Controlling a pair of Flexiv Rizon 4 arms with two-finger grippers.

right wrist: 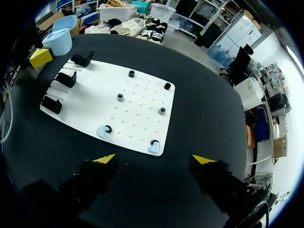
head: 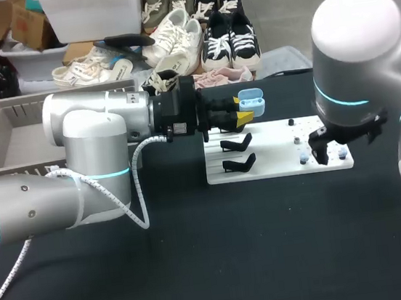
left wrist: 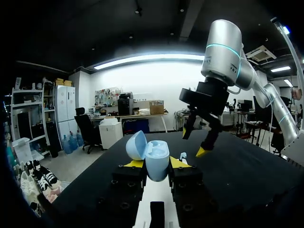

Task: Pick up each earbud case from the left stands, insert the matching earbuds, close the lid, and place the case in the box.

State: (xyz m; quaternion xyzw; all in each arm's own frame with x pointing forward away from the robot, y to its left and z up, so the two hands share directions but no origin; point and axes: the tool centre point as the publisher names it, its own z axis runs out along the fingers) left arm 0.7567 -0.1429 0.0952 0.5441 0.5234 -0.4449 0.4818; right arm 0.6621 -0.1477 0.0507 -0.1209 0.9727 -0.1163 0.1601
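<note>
Head view: The desk [head: 270,244] has a matte black surface. The left gripper [head: 243,110] lies level above the rear left corner of a flat white board [head: 278,156]. Its yellow-tipped fingers are clamped on the two sides of a smooth, rounded, pale blue earbud case [head: 252,102]. Two black angled stands [head: 236,143] sit on the board just below it. The right gripper [head: 342,141] hangs over the board's right end. A grey slatted plastic box [head: 1,134] stands on the desk at far left.

Left wrist view: The earbud case [left wrist: 156,160] sits upright between the left gripper's [left wrist: 156,164] fingers, touched on both sides. Its domed lid [left wrist: 136,145] is hinged open. The right gripper [left wrist: 194,141] hangs ahead, fingers apart.

Right wrist view: The right gripper [right wrist: 154,159] has its fingers spread wide and holds nothing. Directly ahead, two pale blue earbuds [right wrist: 101,131] rest at the near edge of the perforated white board [right wrist: 137,109], among small round pegs [right wrist: 120,97]. The earbud case [right wrist: 58,42] is well apart from them, beyond three black stands [right wrist: 65,79].
</note>
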